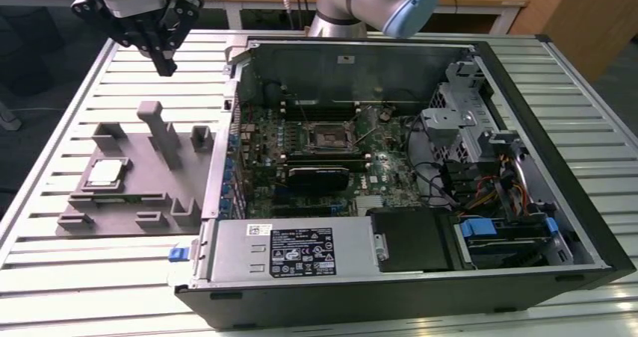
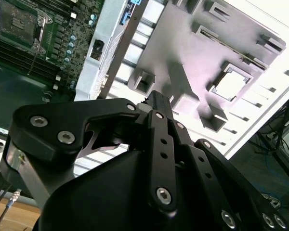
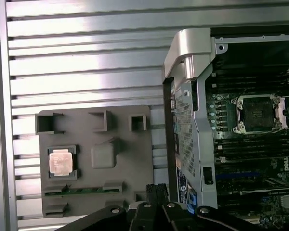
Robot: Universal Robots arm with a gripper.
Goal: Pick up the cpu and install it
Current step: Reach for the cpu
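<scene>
Silvery square cpu (image 1: 104,174): lies in grey plastic fixture block (image 1: 149,189) — well apart from the fingers.
Black gripper (image 1: 166,69): fingers pressed together, empty.

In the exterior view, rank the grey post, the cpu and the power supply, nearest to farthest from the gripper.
1. Grey post, on the fixture, closest to the gripper.
2. Cpu, in the fixture's pocket, exterior view's left.
3. Power supply, inside the case.

No text readable.
- Black label (image 1: 299,252) on power supply (image 1: 231,256): rows of print and marks, too small to make out.
- Small sticker (image 1: 260,229) just left of label: illegible.
- Case edge (image 3: 188,120), first wrist view: strip label (image 3: 182,185), print unreadable.
- cpu (image 3: 61,161) lid: markings too faint to tell.
</scene>
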